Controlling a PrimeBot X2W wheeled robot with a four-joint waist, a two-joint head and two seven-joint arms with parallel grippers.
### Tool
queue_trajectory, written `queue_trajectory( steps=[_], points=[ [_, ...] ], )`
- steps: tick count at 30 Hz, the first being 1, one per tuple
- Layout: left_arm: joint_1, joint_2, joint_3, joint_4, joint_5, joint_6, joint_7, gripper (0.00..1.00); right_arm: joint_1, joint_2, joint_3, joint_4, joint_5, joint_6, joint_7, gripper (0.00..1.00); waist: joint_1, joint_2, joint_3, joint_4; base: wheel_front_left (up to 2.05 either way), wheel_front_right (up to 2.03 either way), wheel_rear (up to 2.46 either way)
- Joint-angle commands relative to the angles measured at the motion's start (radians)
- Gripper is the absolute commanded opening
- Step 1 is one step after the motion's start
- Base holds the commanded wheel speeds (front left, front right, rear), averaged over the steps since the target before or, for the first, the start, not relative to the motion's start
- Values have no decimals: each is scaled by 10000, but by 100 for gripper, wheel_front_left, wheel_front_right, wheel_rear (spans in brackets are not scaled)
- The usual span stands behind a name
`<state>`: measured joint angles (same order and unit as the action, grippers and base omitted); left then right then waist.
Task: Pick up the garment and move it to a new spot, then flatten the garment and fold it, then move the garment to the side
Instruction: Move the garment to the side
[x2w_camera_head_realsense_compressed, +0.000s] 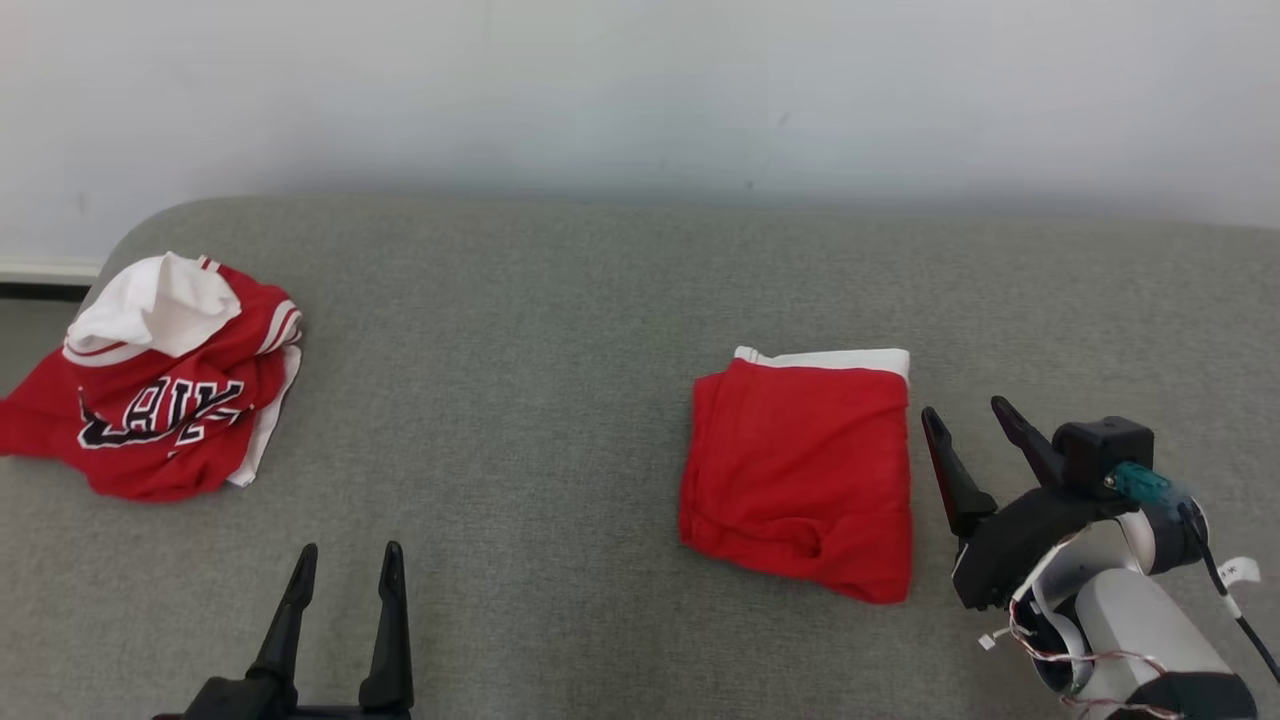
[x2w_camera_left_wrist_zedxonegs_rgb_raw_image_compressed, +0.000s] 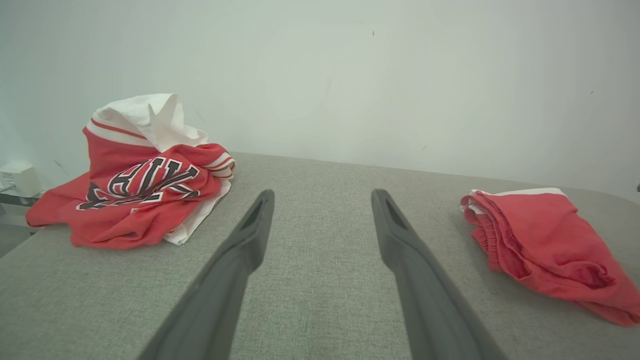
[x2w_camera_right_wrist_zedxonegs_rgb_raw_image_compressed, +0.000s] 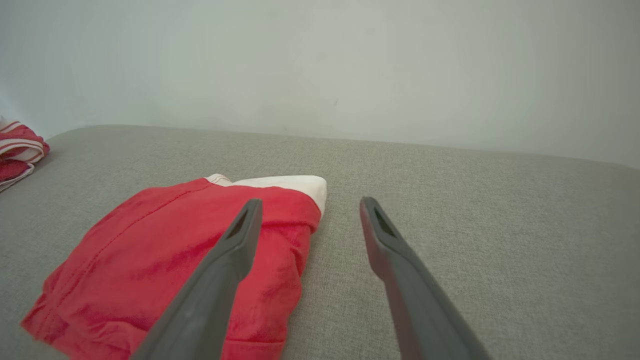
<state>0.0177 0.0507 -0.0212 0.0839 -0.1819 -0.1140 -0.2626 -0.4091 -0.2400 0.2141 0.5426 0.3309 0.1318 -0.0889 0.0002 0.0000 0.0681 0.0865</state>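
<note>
Plainly, the folded red cloth garment with a white band (x2w_camera_head_realsense_compressed: 800, 470) lies toward the right end of the grey fabric-covered pad (x2w_camera_head_realsense_compressed: 560, 330), its long axis seemingly front to back. It sits just left of the right gripper (x2w_camera_head_realsense_compressed: 964, 408), whose fingers stand wide and empty. The left gripper (x2w_camera_head_realsense_compressed: 350, 548), equally spread, is well apart from it, nearer the crumpled red lettered jersey (x2w_camera_head_realsense_compressed: 160, 400).

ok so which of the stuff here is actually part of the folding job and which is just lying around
Part of the job:
folded red garment, lying neat at the right
crumpled red jersey, at the left, probably next to fold
grey padded surface under both

Just lying about:
small white box beyond the surface's left edge
</note>
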Motion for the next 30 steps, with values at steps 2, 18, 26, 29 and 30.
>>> queue_trajectory(
  steps=[2, 18, 26, 29, 30],
  points=[
    [-227, -3, -134, 61, -126, 77, -32, 100, -453, -39, 190, 690, 173, -25, 87, 100, -2, 0, 324, 374, 0, 0, 0],
    [-652, -5, -522, 226, -226, 232, -32, 100, -1864, 416, 1594, 3840, 1609, -25, 862, 100, -2, 0, 771, 552, 0, 0, 0],
    [-758, -5, -474, 387, -208, 141, -32, 100, -1932, 396, 2411, 4242, 2399, -25, 1344, 0, -2, 0, 710, 353, 0, 0, 0],
    [-815, -5, -529, 404, -223, 112, -32, 100, -2222, 33, 2908, 4102, 2686, -26, 1308, 0, -2, 0, 787, 218, 0, 0, 0],
    [-853, -5, -553, 411, -220, 106, -32, 100, -2313, -82, 3071, 4042, 2700, -26, 1292, 0, -2, 0, 837, 181, 0, 0, 0]
  ],
)
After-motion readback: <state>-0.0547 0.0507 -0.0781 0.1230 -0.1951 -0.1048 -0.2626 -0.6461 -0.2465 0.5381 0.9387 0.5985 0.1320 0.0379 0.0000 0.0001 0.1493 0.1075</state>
